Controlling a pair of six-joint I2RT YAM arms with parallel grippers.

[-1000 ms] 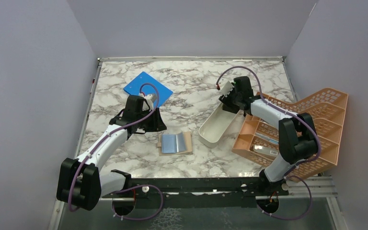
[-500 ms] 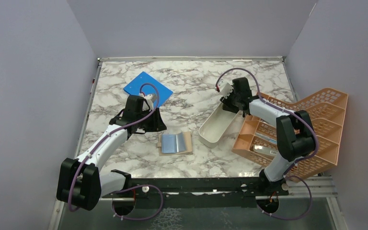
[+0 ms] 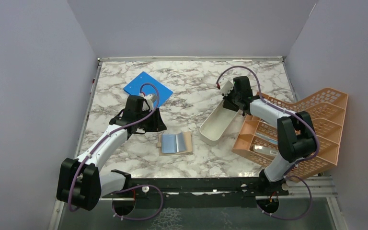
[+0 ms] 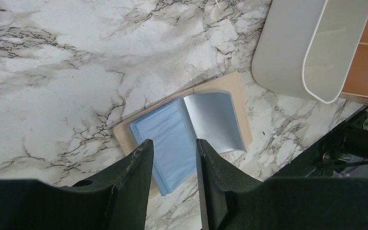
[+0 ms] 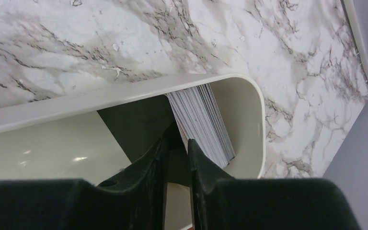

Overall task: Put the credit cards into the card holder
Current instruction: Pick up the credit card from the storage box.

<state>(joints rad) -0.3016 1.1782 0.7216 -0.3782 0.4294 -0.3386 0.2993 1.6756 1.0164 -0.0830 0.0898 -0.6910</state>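
Looking down, we see our left claw (image 4: pixel 173 143) open near the tan bifold card holder (image 4: pixel 211 120) spread on the marbled table (image 4: pixel 52 72), our right claw (image 5: pixel 176 141) inside the long white plastic tray (image 5: pixel 124 96), fingers nearly together at stacked thin plastic credit cards (image 5: pixel 203 120), grip uncertain.

Your top view looks down from above and behind both arm bases, taking in the whole desk (image 3: pixel 187 76). Your left wrist view hangs close over the desk, facing past its own jaws onto the card holder (image 4: pixel 191 129) and the white tray (image 4: pixel 282 48). Your right wrist view peers closely into that tray, which all three views share.
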